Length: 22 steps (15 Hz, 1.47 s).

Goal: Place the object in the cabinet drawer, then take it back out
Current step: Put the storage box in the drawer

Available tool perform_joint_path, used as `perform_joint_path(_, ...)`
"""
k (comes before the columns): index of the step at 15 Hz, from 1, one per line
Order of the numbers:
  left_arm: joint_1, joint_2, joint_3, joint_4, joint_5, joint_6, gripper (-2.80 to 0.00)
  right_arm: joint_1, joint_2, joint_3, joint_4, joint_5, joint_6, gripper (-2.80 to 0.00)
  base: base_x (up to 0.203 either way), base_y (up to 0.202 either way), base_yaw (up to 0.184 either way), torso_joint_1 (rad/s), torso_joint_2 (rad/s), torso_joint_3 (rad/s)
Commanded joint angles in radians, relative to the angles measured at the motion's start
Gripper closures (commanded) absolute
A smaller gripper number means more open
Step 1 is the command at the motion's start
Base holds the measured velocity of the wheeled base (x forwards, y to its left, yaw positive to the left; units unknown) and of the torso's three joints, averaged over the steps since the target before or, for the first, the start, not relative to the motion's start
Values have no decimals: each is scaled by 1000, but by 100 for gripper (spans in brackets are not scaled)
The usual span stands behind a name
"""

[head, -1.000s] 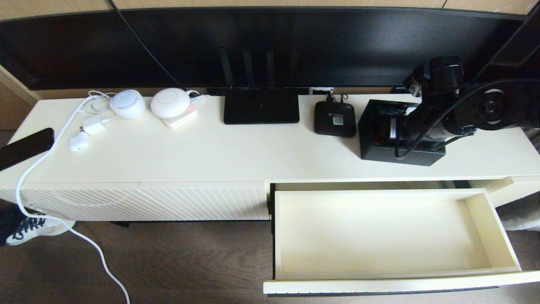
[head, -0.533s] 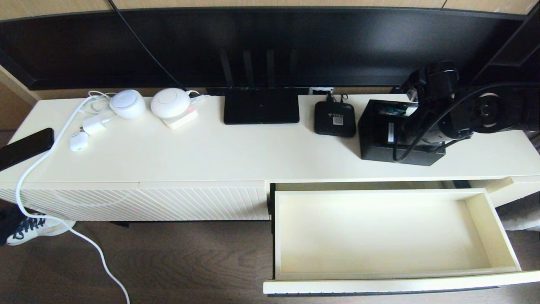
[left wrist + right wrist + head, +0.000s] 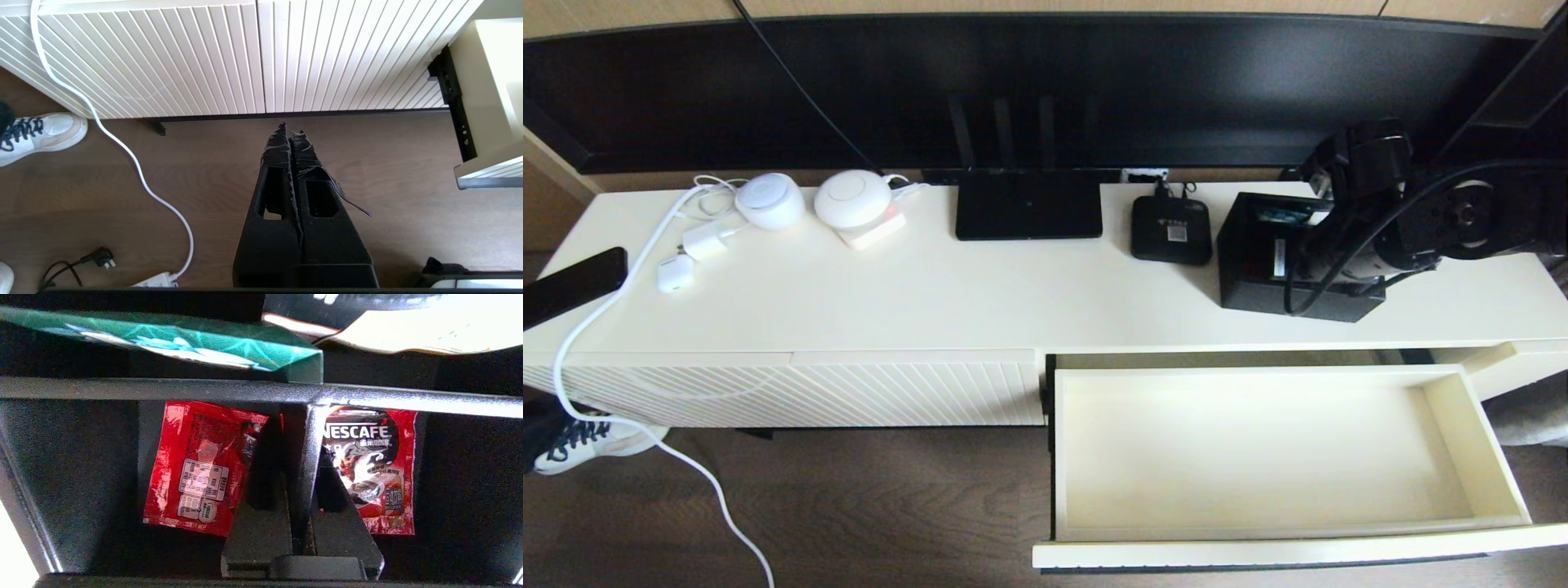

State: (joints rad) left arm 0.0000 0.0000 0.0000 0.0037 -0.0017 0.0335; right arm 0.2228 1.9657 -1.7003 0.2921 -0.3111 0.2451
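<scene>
You have the right gripper inside the organizer box, jaws clamped on its inner divider. The box sits on the surface behind the open drawer; lift it straight up next.

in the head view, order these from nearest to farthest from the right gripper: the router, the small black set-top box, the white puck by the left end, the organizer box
1. Organizer box: the right gripper reaches inside it, fingers astride a divider.
2. Small black set-top box: just to the organizer's left.
3. Router: mid-cabinet, at the back.
4. White puck: far left end.
</scene>
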Motion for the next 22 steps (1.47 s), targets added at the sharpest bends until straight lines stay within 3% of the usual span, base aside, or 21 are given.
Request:
perform_joint_path(1,0,0,0,1,0,0,0,3,-20,19,4,-2,0,0,0,0,0,0,0,0)
perform_joint_path(8,0,0,0,1,0,0,0,53,-257,201,14,11,-8,0,0,0,0,0,0,0)
perform_joint_path(13,0,0,0,1,0,0,0,136,-473,479,61,-2,-5,0,0,0,0,0,0,0)
perform_joint_path(16,0,0,0,-1,0,0,0,174,-512,663,59,-52,26,0,0,0,0,0,0,0)
perform_joint_path(19,0,0,0,1,0,0,0,195,-486,799,-10,-68,101,0,0,0,0,0,0,0)
perform_joint_path(22,0,0,0,0,0,0,0,198,-424,862,-140,-69,114,0,0,0,0,0,0,0)
